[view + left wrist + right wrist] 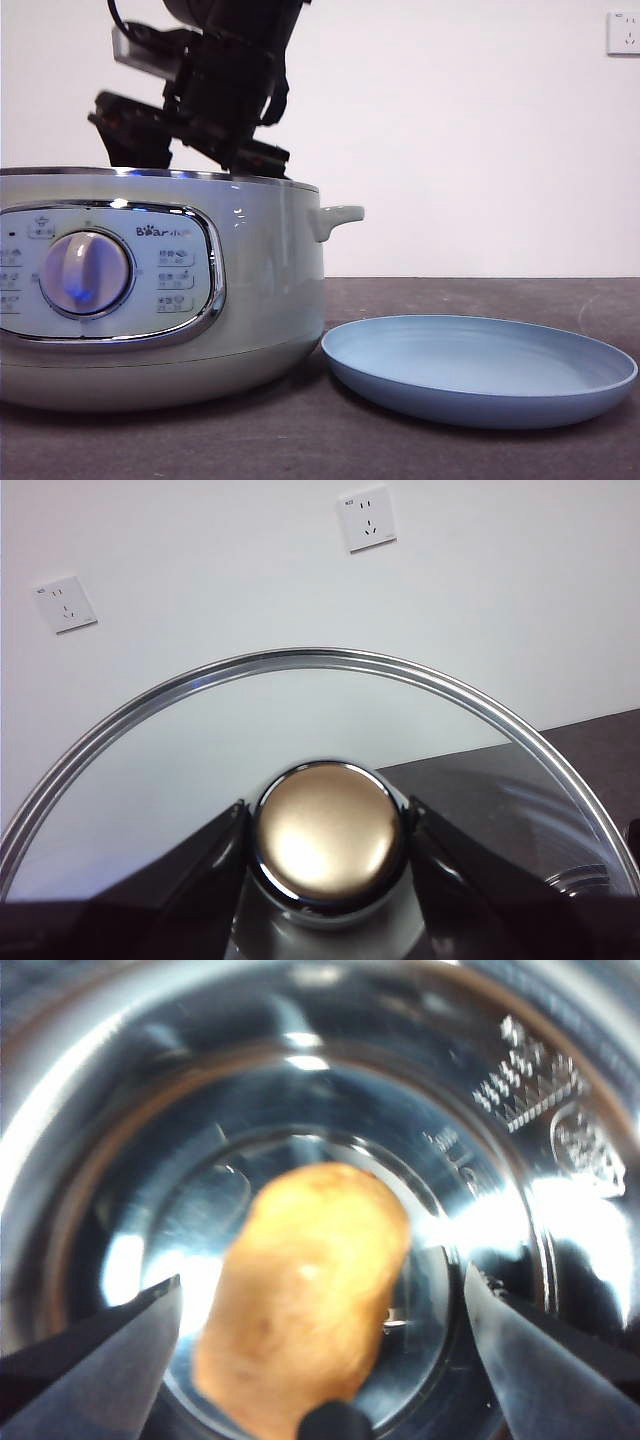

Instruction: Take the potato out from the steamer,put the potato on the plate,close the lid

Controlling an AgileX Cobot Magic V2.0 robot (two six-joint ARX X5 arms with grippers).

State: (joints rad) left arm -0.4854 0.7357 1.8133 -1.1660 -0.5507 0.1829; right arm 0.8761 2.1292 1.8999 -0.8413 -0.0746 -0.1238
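Observation:
The pale grey-green steamer [250, 260] stands open at the left of the front view. My right gripper [320, 1275] is down inside its shiny pot [500, 1190], jaws open on either side of the orange-brown potato [305, 1290], which lies on the pot's bottom. In the front view only that arm's wrist [215, 90] shows above the steamer's rim. My left gripper [326, 810] is shut on the knob [325, 840] of the glass lid [330, 656] and holds it up, away from the steamer. The light-blue plate [480, 370] lies empty to the right of the steamer.
The steamer's side handle [335, 215] sticks out towards the plate. A dark tabletop [480, 295] runs behind the plate to a white wall with sockets [622, 32].

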